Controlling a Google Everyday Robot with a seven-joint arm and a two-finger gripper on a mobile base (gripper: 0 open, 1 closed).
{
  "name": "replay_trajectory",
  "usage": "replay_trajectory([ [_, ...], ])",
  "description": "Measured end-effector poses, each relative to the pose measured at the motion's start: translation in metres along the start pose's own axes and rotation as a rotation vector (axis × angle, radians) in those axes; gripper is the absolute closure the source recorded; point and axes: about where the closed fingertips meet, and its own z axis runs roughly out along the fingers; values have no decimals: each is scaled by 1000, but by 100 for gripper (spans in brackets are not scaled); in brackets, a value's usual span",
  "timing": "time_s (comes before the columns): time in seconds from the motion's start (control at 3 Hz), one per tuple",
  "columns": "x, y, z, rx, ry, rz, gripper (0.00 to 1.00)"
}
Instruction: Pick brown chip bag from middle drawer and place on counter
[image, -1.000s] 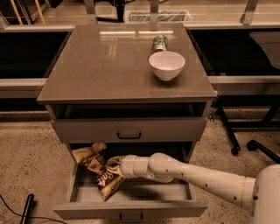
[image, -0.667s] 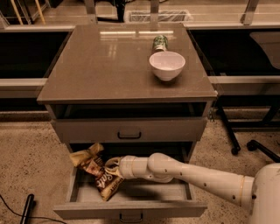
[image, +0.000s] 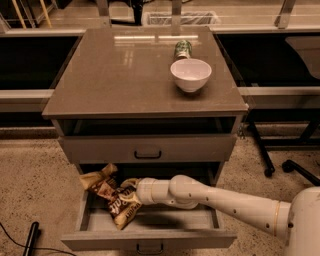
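While the brown chip bag (image: 116, 199) lay crumpled at lower left, inside the open middle drawer (image: 150, 239), the gripper (image: 129, 192) met it from the right, fingers spread open at its middle. The lift out and the placing on the counter (image: 115, 75), near the white bowl (image: 190, 74) at upper right, were not yet done.

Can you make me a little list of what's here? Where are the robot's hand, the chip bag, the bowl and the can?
gripper: down inside the middle drawer, right at the brown chip bag
brown chip bag: left part of the middle drawer, one end poking up over the left wall
middle drawer: pulled open
counter: holds the bowl and the can, no chip bag on it
white bowl: upright on the counter, right side
green can: on the counter, just behind the bowl
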Motion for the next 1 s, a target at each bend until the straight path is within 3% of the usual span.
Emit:
replay_trajectory([
  [0.33, 0, 0, 0, 0, 0, 0, 3],
  [0.67, 0, 0, 0, 0, 0, 0, 0],
  [1.0, 10, 0, 6, -4, 62, 51, 0],
])
